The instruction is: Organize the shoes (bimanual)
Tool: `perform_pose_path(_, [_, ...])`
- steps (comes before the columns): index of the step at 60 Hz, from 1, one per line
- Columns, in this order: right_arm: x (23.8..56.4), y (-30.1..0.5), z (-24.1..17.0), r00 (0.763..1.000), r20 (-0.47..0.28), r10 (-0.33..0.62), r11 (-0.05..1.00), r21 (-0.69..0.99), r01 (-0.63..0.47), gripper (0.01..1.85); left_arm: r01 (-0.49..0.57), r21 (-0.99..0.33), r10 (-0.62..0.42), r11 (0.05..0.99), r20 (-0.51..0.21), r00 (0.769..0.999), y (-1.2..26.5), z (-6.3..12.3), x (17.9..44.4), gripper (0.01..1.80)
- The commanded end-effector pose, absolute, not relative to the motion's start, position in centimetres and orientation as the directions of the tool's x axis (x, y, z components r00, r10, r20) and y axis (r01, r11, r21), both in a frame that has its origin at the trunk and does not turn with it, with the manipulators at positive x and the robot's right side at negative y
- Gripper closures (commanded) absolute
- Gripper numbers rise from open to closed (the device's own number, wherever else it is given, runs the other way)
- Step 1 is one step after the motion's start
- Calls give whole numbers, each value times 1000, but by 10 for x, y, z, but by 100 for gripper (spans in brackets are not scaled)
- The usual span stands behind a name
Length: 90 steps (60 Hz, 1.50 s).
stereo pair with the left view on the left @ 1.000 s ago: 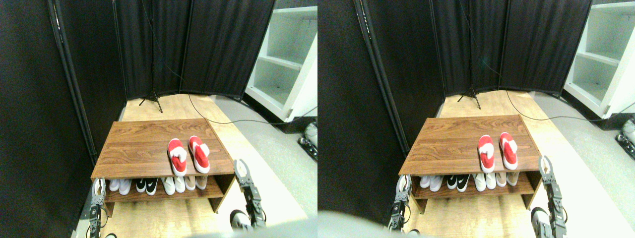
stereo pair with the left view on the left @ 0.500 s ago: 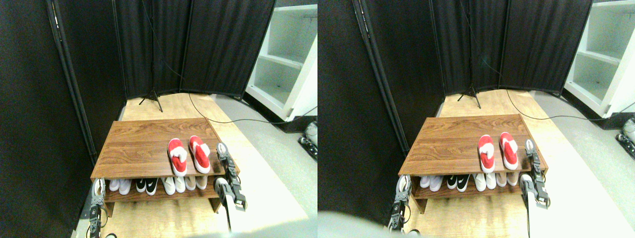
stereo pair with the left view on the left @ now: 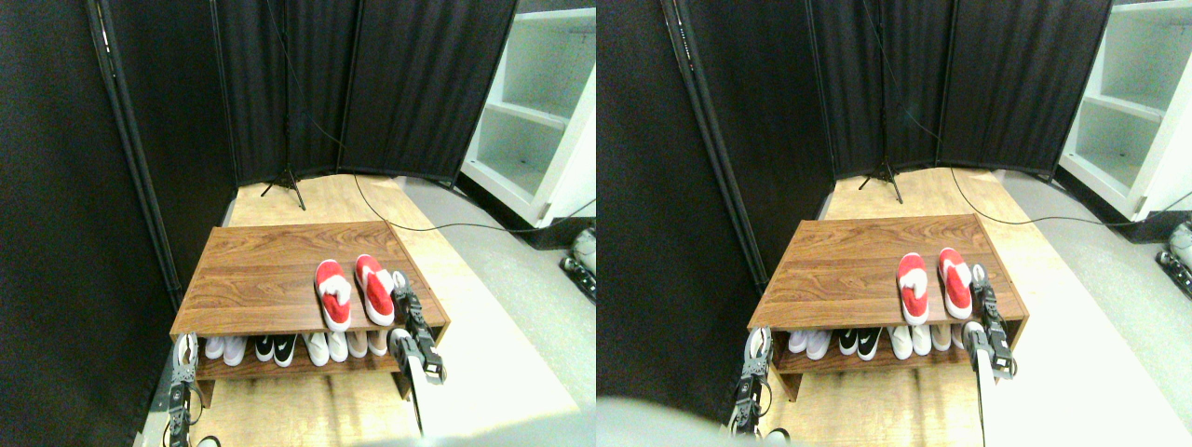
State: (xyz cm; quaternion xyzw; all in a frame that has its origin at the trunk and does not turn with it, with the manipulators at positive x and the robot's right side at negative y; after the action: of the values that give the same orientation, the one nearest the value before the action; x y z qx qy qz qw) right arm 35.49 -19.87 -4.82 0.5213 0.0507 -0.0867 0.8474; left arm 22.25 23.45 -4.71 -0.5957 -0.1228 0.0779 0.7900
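Sitting side by side on the right half of the wooden rack top (stereo pair with the left view on the left: 270, 270), the two red shoes (stereo pair with the left view on the left: 354, 291) point their toes toward twelve o'clock, heels just over the front edge — the left one set slightly nearer than the right, so the pair is not quite squared up. At three o'clock of the right shoe (stereo pair with the left view on the left: 375, 288), the right gripper (stereo pair with the left view on the left: 401, 282) hangs just beside its outer flank, probably placed there to nudge or seize it from the side; whether its jaws are spread or pressed together I cannot tell at this size, nor whether it touches the shoe. The left gripper (stereo pair with the left view on the left: 186, 352) waits low at about eight o'clock of the pair, well apart, by the rack's front left corner — jaw state unclear too. Beneath, a row of pale and black-and-white shoes (stereo pair with the left view on the left: 296, 346) fills the lower shelf.
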Motion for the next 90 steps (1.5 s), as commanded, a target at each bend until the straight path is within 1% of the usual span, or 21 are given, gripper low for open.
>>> perform_pose_path(1, [356,-189,-43,985,-164,-52,425,889,170,185,64,-955,264,290,144,954,234,-43,224,176])
perform_pose_path(2, [356,-187,-44,984,-171,-46,398,901,175,185,64,-955,264,290,144,954,234,-43,224,176])
perform_pose_path(5, [356,-183,-46,982,-181,-45,413,892,183,185,65,-955,269,289,146,952,234,-43,224,175])
perform_pose_path(9, [355,-177,-49,978,-203,-44,357,912,205,185,62,-953,277,295,148,949,234,-43,223,175])
perform_pose_path(12, [355,-175,-51,976,-212,-49,346,913,216,185,64,-953,274,296,148,950,235,-44,223,175])
perform_pose_path(15, [355,-172,-52,977,-211,-38,357,910,210,185,67,-953,276,296,152,949,236,-44,223,175])
perform_pose_path(18, [356,-169,-55,981,-193,-12,388,904,182,185,72,-952,274,298,157,949,236,-44,222,176])
perform_pose_path(21, [355,-167,-56,978,-208,-14,353,914,200,185,72,-952,279,298,159,947,236,-43,221,175])
perform_pose_path(23, [355,-166,-57,978,-210,-13,348,916,201,185,73,-952,280,298,160,947,235,-43,221,175])
perform_pose_path(32, [351,-161,-57,977,-213,-19,362,909,205,185,75,-951,274,301,162,948,235,-42,220,175])
perform_pose_path(34, [350,-160,-57,976,-217,-21,343,915,211,185,79,-950,270,301,164,949,236,-43,221,175])
perform_pose_path(41, [346,-156,-57,975,-221,-22,329,919,216,185,79,-951,274,300,165,947,235,-41,221,175])
perform_pose_path(45, [345,-155,-57,976,-216,-16,347,914,208,185,77,-952,275,298,163,948,235,-41,221,175])
perform_pose_path(49, [343,-153,-57,974,-227,-23,312,924,223,185,78,-952,270,296,162,949,235,-41,221,175])
perform_pose_path(60, [341,-152,-57,975,-221,-24,319,922,217,185,75,-949,274,307,164,948,235,-42,221,174])
perform_pose_path(62, [341,-153,-58,973,-228,-30,301,926,226,185,77,-950,272,302,163,949,236,-43,222,174])
perform_pose_path(69, [340,-156,-57,975,-221,-27,346,913,217,185,75,-952,277,297,161,947,236,-44,222,174])
perform_pose_path(78, [341,-158,-57,975,-222,-28,354,909,217,185,75,-953,271,294,158,949,236,-44,223,174])
perform_pose_path(81, [341,-159,-58,975,-219,-33,340,915,217,185,71,-953,272,294,155,950,235,-44,222,174])
perform_pose_path(84, [341,-161,-56,976,-213,-41,365,906,213,185,70,-953,267,294,152,951,236,-45,223,174])
perform_pose_path(90, [342,-168,-50,978,-203,-46,376,904,205,185,69,-954,270,290,151,951,236,-46,223,176])
